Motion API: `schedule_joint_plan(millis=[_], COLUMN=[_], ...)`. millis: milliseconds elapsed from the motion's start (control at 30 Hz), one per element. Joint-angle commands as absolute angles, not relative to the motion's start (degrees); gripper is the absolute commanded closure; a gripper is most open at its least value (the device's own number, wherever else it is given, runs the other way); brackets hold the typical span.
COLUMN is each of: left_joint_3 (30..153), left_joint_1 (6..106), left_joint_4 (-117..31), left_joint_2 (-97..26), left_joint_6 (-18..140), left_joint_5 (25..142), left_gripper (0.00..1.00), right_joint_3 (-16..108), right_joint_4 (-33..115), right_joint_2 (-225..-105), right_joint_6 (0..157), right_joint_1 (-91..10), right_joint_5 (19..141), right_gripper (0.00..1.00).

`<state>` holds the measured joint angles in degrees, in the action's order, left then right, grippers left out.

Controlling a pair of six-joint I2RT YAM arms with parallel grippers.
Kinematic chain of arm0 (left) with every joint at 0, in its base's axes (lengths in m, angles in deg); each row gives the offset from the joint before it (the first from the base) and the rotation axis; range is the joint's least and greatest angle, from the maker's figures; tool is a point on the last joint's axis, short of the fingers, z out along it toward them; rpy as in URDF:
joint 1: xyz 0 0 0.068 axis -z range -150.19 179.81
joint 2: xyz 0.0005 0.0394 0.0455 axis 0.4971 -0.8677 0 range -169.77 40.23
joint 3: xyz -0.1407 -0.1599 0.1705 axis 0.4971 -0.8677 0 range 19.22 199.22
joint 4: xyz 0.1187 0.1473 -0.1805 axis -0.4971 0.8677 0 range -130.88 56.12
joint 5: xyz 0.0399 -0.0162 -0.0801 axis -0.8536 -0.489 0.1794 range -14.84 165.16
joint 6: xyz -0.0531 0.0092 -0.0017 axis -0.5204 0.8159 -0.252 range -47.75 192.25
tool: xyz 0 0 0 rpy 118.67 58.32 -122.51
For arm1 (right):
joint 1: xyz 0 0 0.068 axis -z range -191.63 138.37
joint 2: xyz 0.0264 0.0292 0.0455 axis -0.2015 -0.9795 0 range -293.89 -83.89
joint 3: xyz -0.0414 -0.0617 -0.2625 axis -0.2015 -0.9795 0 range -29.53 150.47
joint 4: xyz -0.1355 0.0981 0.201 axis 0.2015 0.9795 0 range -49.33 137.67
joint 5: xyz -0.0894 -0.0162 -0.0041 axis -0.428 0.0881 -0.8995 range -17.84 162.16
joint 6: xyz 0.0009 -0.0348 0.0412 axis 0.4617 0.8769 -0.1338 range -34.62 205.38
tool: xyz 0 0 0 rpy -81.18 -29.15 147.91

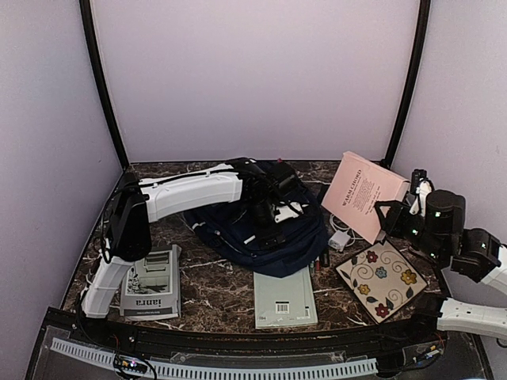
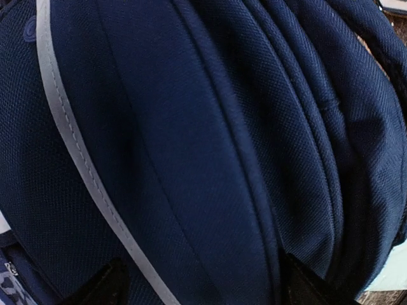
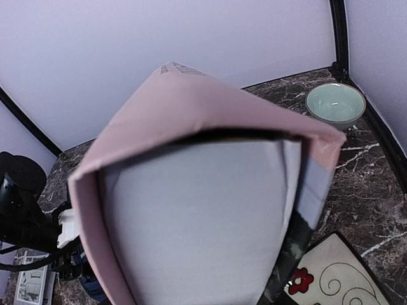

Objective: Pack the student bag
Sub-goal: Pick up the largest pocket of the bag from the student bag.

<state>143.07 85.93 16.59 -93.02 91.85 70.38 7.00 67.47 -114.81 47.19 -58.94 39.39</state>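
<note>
2 grippers are working: the left gripper [image 2: 206, 289] is pressing, fingers apart, onto the student bag [image 1: 293, 245] at mid-table, while the right gripper [image 1: 390, 215] is clamping the pink book [image 1: 360, 192] at right. Widening the bag's mouth before feeding the book in is probably helping most.

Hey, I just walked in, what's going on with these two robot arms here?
The left claw hovers open close over the navy fabric of the student bag, which lies mid-table. The right claw holds a pink book tilted up off the table, right of the bag. A pale green book, a floral pad and a magazine lie outside the bag.
</note>
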Motion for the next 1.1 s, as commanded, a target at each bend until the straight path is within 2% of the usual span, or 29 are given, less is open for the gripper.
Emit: schedule_joint_plan(millis=[0,100,133,233,467,633,833,933,1067], left_joint_3=[143.96,141.06,140.26,140.34,140.07,137.57,135.12,135.41,135.39], left_joint_1=[85.62,85.33,85.13,84.92,84.59,83.08,81.76,81.78,81.88], left_joint_4=[21.65,21.00,20.51,19.29,5.25,-3.06,-8.49,-10.11,-12.39], left_joint_2=[-93.54,-93.42,-93.32,-91.84,-79.10,-70.30,-65.99,-65.72,-65.30], left_joint_6=[92.78,93.41,93.39,91.61,86.02,85.41,84.74,83.56,80.61], left_joint_5=[61.01,55.50,55.37,56.15,60.99,57.85,57.87,59.91,65.79], left_gripper=[0.23,0.41,0.51,0.98,1.00,1.00,1.00,1.00,1.00], right_joint_3=[8.37,8.36,8.27,8.28,9.54,10.60,6.83,1.48,-7.21], right_joint_4=[63.54,64.01,64.15,64.73,65.21,64.40,58.23,51.41,33.61], right_joint_2=[-113.44,-112.57,-112.28,-111.70,-111.65,-112.20,-113.07,-115.68,-121.11], right_joint_6=[47.63,46.79,46.61,46.08,44.19,40.62,32.89,27.21,18.42], right_joint_1=[-58.71,-58.69,-58.68,-58.66,-58.71,-58.66,-58.67,-58.66,-58.59], right_joint_5=[40.17,40.15,40.17,40.19,42.71,46.95,54.61,58.84,59.04], right_gripper=[1.00,1.00,1.00,1.00,1.00,1.00,1.00,1.00,1.00])
